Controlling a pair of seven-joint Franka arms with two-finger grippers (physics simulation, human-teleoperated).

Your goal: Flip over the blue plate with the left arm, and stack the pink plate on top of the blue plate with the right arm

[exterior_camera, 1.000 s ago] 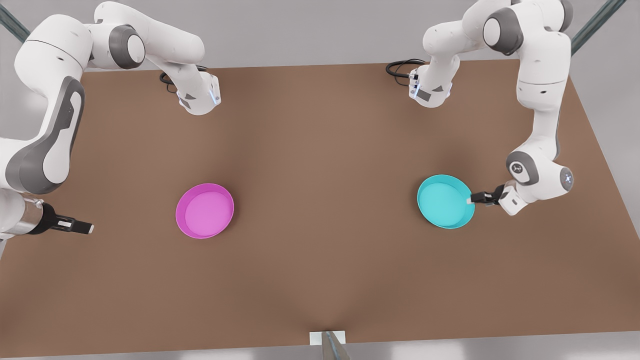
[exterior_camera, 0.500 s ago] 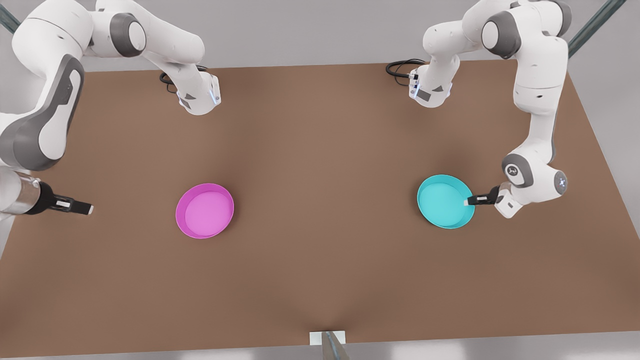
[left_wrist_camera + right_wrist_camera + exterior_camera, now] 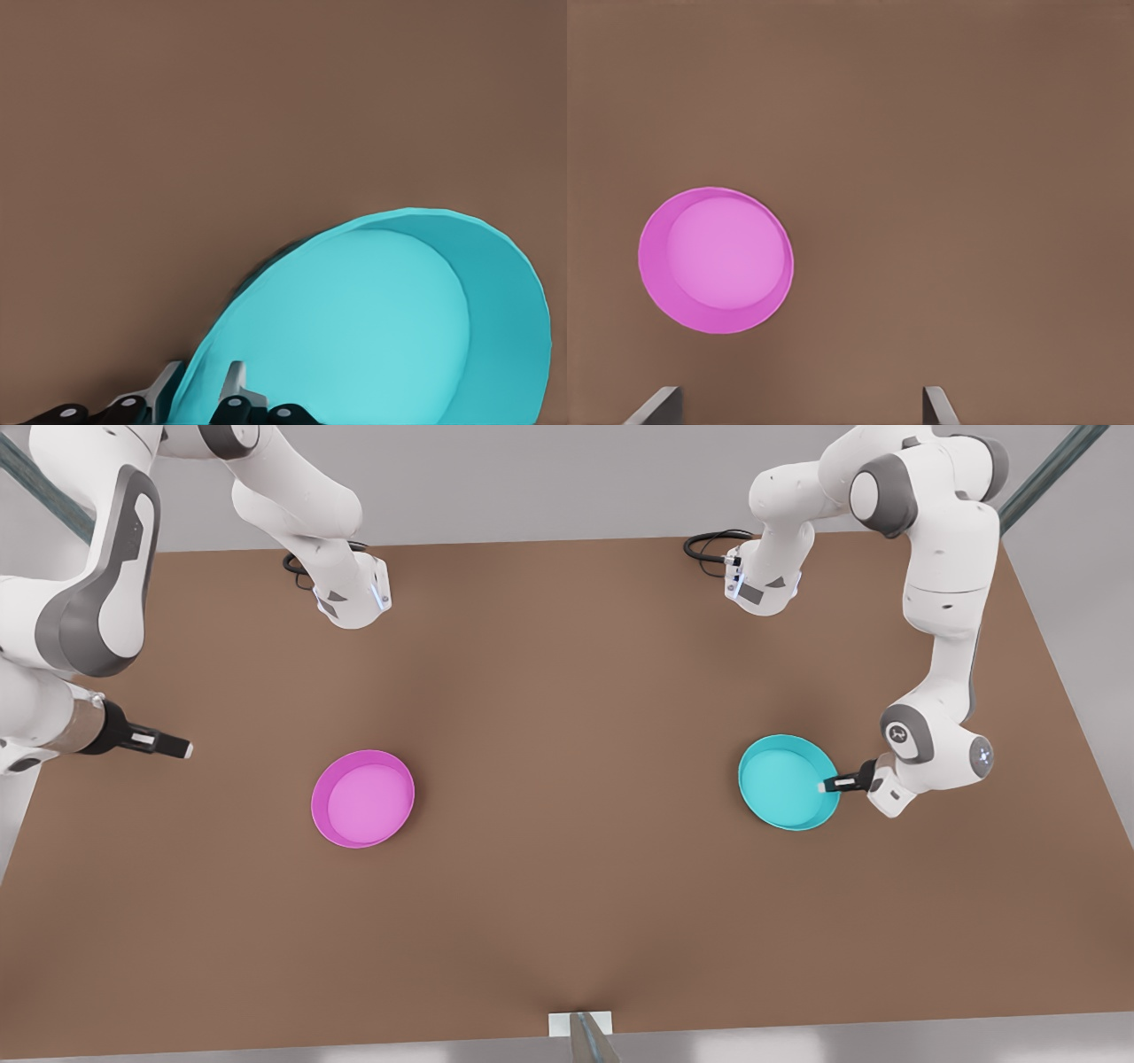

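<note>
Two fingers of the left gripper apparently pinch the round turquoise plastic blue plate's nearest rim, while the right gripper, fingers spread, waits well apart from the round magenta plastic pink plate.

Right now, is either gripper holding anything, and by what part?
The left gripper pinches the round turquoise plastic plate by its rim, fingers on either side. The right gripper is open, away from the pink plate.

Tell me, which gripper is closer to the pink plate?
The right gripper. It hovers open, off to the pink plate's side on the front view's left. The left gripper is far across the table, pinching the blue plate's rim.
</note>
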